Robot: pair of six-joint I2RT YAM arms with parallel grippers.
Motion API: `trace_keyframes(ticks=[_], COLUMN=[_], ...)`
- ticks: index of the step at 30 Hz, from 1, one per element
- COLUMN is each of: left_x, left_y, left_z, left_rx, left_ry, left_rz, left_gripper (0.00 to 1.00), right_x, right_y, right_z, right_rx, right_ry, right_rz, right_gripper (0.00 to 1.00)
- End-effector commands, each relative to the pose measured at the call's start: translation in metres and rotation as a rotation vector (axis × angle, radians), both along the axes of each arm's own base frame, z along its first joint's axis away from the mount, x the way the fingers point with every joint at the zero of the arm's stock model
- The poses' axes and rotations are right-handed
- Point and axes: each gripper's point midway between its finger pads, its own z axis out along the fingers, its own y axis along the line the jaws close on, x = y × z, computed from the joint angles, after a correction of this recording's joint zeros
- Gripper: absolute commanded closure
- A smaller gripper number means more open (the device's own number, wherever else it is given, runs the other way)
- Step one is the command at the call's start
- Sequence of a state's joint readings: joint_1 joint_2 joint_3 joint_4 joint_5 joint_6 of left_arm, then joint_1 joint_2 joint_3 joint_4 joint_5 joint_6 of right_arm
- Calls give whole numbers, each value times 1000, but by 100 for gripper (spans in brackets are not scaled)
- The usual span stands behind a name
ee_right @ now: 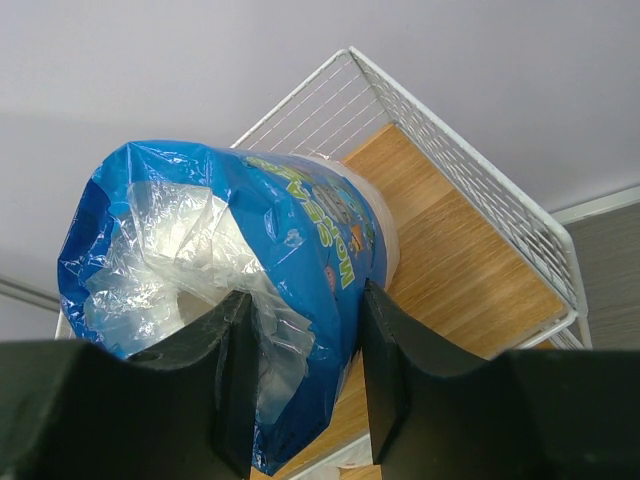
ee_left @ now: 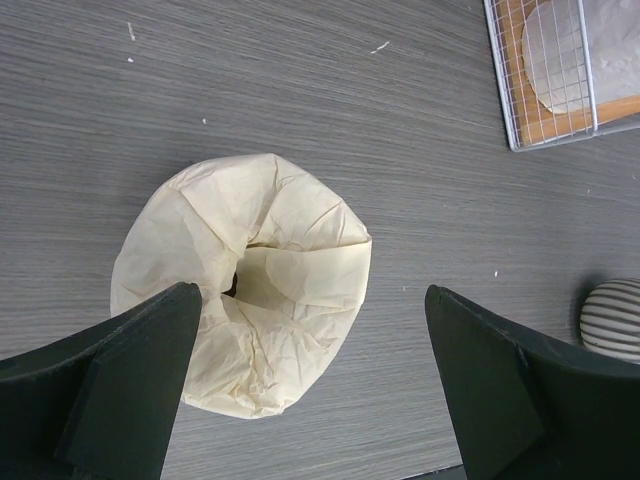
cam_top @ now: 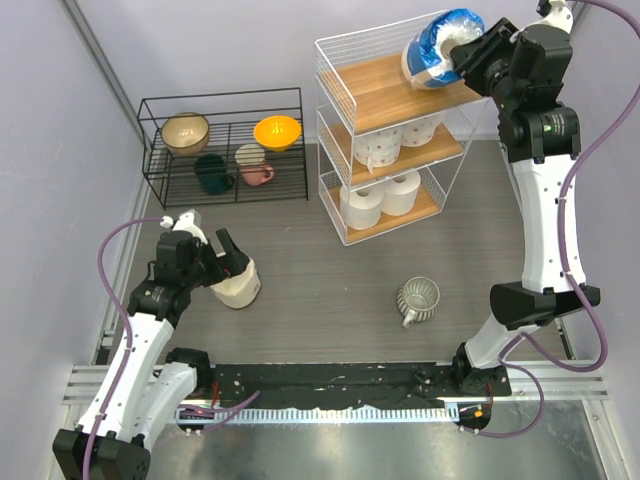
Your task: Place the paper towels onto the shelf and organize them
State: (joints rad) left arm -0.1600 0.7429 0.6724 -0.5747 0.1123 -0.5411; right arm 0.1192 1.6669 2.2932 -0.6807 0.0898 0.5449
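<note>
My right gripper (cam_top: 466, 58) is shut on the blue-and-white wrapped paper towel roll (cam_top: 438, 45), pinching the plastic and the roll's end (ee_right: 300, 215) between both fingers (ee_right: 225, 350). The roll hangs tilted over the top wooden board (ee_right: 460, 240) of the white wire shelf (cam_top: 335, 60). Two white rolls (cam_top: 378, 146) stand on the middle board and two more (cam_top: 362, 206) on the bottom one. On the floor at the left stands the cream-beige roll (cam_top: 237, 286). My left gripper (ee_left: 312, 295) is open above it, its left finger (ee_left: 150, 360) over the crumpled roll's (ee_left: 260, 270) edge.
A low black wire rack (cam_top: 225, 110) with bowls and cups stands at the back left. A grey ribbed cup (cam_top: 418, 298) lies on the floor between the arms, also at the left wrist view's right edge (ee_left: 612, 318). Walls close in on both sides.
</note>
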Motion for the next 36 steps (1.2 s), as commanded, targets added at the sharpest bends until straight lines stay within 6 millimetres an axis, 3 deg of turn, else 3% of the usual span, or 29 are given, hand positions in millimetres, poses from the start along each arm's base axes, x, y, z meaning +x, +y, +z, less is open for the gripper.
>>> trace_keyframes(ticks=[1, 4, 6, 8, 9, 16, 21, 24, 27, 28, 29, 30, 31, 32, 33, 34, 35, 36], left_x=[3, 3, 3, 3, 3, 4, 3, 3, 3, 3, 3, 3, 3, 3, 3, 3, 3, 3], left_y=[-2, -2, -2, -2, -1, -1, -1, -1, -1, -1, -1, -1, 0, 0, 0, 1, 2, 3], left_z=[7, 6, 6, 6, 6, 6, 6, 7, 7, 8, 8, 8, 8, 8, 8, 8, 9, 11], left_rx=[0, 0, 1, 2, 2, 3, 2, 4, 5, 3, 4, 5, 5, 7, 7, 11, 13, 15], left_ry=[-33, -29, -28, -28, -28, -30, -30, -33, -32, -35, -36, -35, -40, -37, -38, -39, -42, -49], left_rz=[-7, -10, -8, -7, -6, -3, -4, -3, -2, -5, -4, -3, -1, 0, 1, 6, 10, 13], left_gripper=[0, 0, 0, 0, 0, 0, 0, 0, 0, 0, 0, 0, 0, 0, 0, 0, 0, 0], right_x=[-19, -17, -14, -12, -12, -11, -23, -51, -90, -93, -123, -130, -133, -155, -153, -158, -174, -173], right_y=[-5, -3, -3, -3, -3, -4, -3, 10, 27, 35, 38, 45, 51, 69, 75, 83, 112, 122], right_z=[50, 47, 44, 41, 41, 42, 46, 56, 49, 26, 37, 28, 5, 4, -21, -33, -44, -69], right_rx=[29, 28, 27, 25, 25, 19, 13, 8, 34, 45, 46, 50, 58, 76, 78, 84, 88, 74], right_ry=[-154, -148, -141, -135, -136, -159, -187, -243, -266, -220, -265, -253, -207, -214, -156, -126, -99, -39], right_rz=[0, 11, 15, 12, 11, 12, 30, 117, 228, 259, 284, 306, 316, 374, 358, 370, 454, 446], right_gripper=[79, 64, 43, 28, 25, 21, 21, 21, 19, 19, 18, 18, 18, 18, 18, 18, 18, 18])
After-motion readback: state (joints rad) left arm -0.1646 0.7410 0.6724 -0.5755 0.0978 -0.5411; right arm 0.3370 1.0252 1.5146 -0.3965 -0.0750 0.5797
